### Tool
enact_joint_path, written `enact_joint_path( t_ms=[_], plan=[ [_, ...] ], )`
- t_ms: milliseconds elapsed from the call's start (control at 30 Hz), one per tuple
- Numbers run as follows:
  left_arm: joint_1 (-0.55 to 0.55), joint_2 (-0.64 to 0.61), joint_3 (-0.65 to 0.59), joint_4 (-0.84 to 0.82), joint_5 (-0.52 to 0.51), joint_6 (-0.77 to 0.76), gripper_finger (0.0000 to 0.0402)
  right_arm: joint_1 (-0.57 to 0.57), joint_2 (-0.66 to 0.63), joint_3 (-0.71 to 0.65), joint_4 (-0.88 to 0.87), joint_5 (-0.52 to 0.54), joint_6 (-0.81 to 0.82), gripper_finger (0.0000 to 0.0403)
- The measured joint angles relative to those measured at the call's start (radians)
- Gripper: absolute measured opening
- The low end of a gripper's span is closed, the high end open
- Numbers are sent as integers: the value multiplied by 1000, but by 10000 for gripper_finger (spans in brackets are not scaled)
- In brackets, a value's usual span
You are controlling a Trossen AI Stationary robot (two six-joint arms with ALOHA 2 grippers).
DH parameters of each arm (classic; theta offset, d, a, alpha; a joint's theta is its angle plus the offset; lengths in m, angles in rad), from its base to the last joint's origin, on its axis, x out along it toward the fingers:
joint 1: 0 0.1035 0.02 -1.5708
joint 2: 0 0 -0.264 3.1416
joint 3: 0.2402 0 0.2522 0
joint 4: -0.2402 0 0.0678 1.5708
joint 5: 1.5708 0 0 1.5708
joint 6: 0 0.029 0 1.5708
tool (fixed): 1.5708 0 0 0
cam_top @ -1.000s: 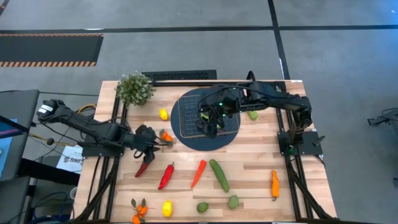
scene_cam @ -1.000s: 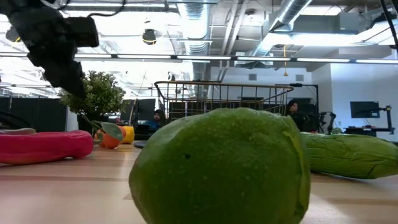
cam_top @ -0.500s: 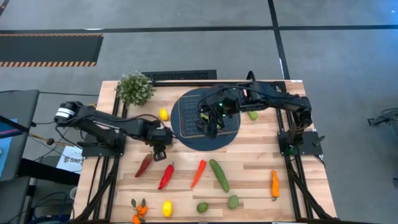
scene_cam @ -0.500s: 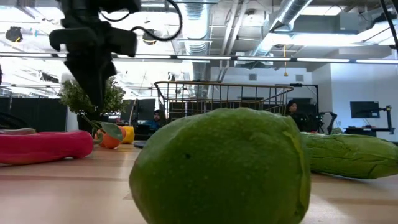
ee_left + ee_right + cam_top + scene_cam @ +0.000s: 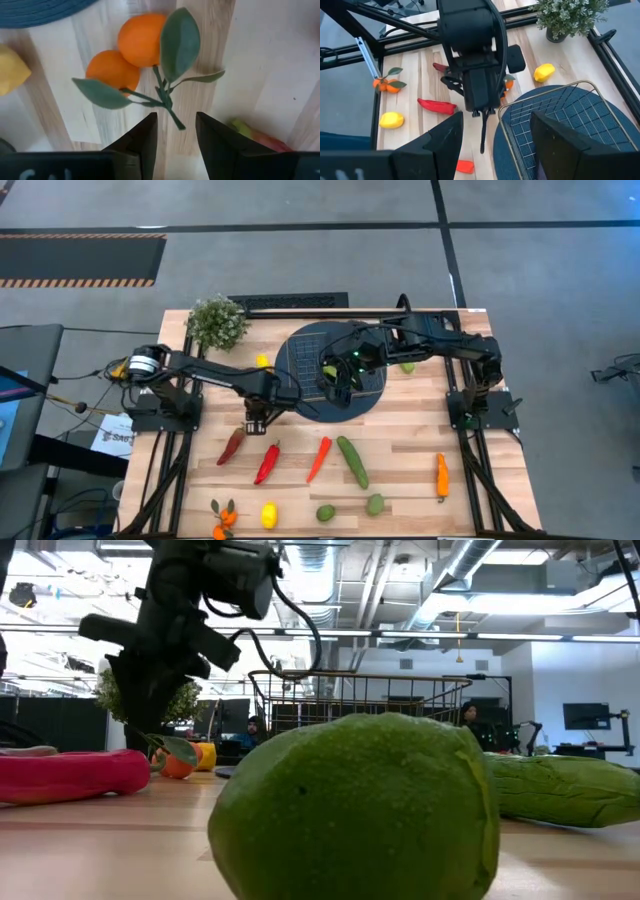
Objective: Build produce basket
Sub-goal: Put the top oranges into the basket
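A wire-mesh basket (image 5: 332, 370) sits on a dark blue round disc (image 5: 300, 402) near the far middle of a wooden table (image 5: 410, 442), with most of the produce lying outside it. A pair of leafy tangerines (image 5: 131, 54) rests on the wood just beside the disc's left edge, a yellow lemon (image 5: 262, 363) close by. The left gripper (image 5: 175, 135) hangs directly above the tangerines, its two dark fingers parted and empty either side of the green stem, not touching it. The right gripper (image 5: 335, 383) hovers over the basket with its jaws spread wide, grasping nothing. Nearer the front edge lie a dark red pepper (image 5: 231, 445), a red pepper (image 5: 267, 463), an orange pepper (image 5: 318, 458) and a cucumber (image 5: 352, 461), with a second tangerine pair (image 5: 223, 517), another lemon (image 5: 268, 515) and two limes (image 5: 325, 513) nearer still, and an orange pepper (image 5: 441, 476) off to the right. A potted plant (image 5: 217, 322) stands at the far left corner.
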Motion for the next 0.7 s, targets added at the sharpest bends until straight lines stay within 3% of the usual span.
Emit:
enact_joint_path(
  t_ms=[500, 700],
  plan=[
    [2, 26, 1, 76, -6, 13, 121, 14, 0, 0, -9, 0, -1, 248],
    [3, 26, 1, 30, -11, 13, 121, 13, 0, 0, -11, 0, -1, 248]
  ],
)
